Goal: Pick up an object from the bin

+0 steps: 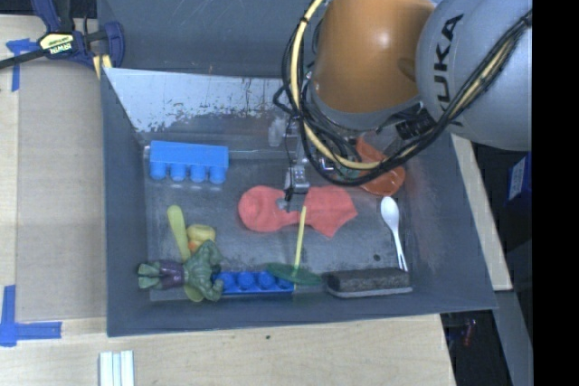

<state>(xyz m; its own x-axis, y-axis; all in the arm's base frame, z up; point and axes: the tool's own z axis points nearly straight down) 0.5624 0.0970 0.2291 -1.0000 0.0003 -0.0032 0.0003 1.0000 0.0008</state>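
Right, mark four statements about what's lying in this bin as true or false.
1. The hand is over the pink floppy thing in the middle of the bin. True.
2. The white spoon lies on the view's left side. False: it lies on the right.
3. A blue block lies at the upper left. True.
4. The dark grey block lies against the blue block. False: it lies apart, at the lower right.

Robotics lab setup: KUKA arm [479,50] with cabled wrist over grey metal bin [122,221] of loose plastic toys [188,161].
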